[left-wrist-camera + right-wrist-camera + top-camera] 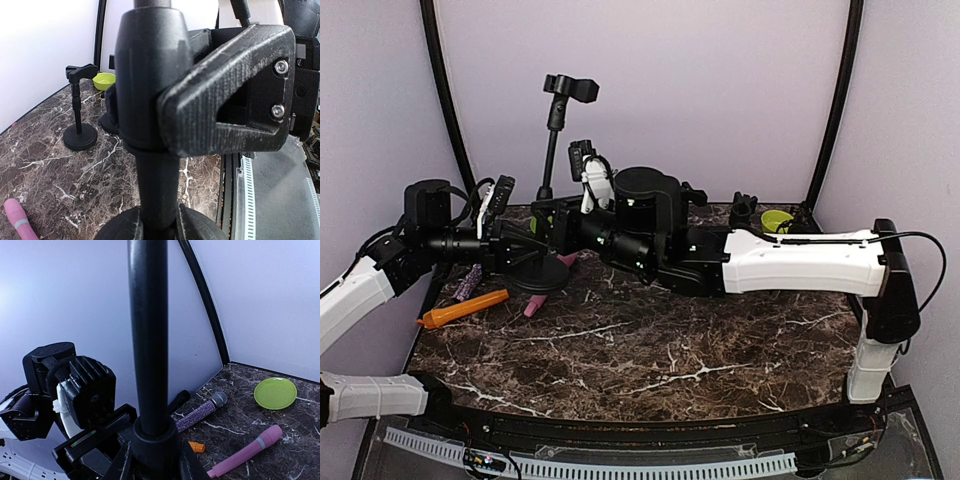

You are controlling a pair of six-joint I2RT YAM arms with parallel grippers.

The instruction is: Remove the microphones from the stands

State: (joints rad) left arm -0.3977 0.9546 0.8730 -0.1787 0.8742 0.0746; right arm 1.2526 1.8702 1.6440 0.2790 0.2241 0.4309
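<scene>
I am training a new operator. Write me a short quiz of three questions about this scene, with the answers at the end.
1. True or false: the left gripper is closed on the stand.
2. The plate is: A. green; B. red; C. white.
3. Short answer: where does the pink microphone lie?

Key: 1 true; 2 A; 3 on the table.
</scene>
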